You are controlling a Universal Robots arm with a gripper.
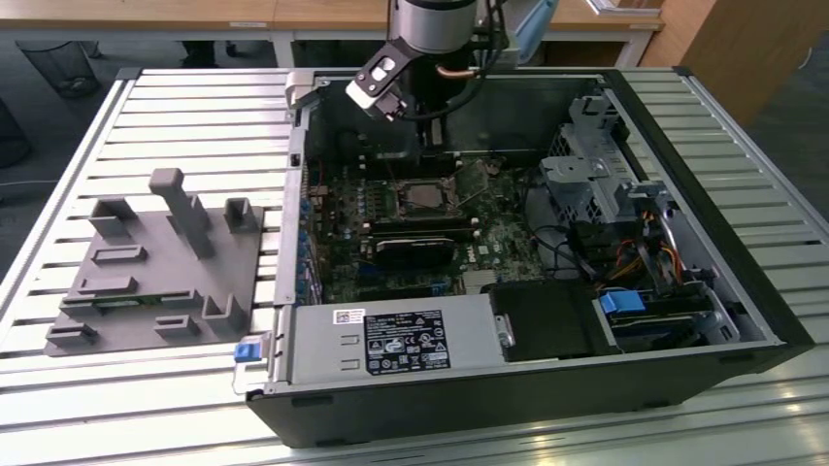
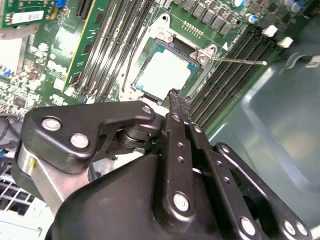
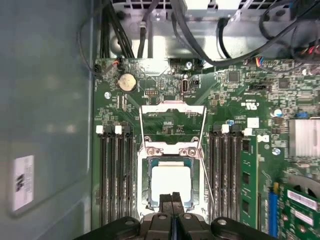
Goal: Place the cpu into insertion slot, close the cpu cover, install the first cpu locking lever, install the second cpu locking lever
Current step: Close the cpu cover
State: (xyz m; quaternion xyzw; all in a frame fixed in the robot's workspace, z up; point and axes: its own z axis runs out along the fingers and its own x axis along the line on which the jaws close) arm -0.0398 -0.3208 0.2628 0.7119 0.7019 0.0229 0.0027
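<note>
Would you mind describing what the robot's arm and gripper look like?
The arm is a silver-grey cylinder, carrying a small black-and-white block and dark cables at its wrist. The gripper is matt black: flat linkage bars pinned by round silver bolts, narrowing to two slim jaws, on a silvery metal base with a small yellow mark.

Space above cpu [image 3: 170, 182] mostly open. Low memory slots [image 3: 116, 175] flank it both sides. Thin lever rod [image 2: 240, 60] slants out beside cpu. Black cable bundle [image 3: 111, 35] crowds board edge. Grey case wall [image 3: 45, 100] close alongside.
</note>
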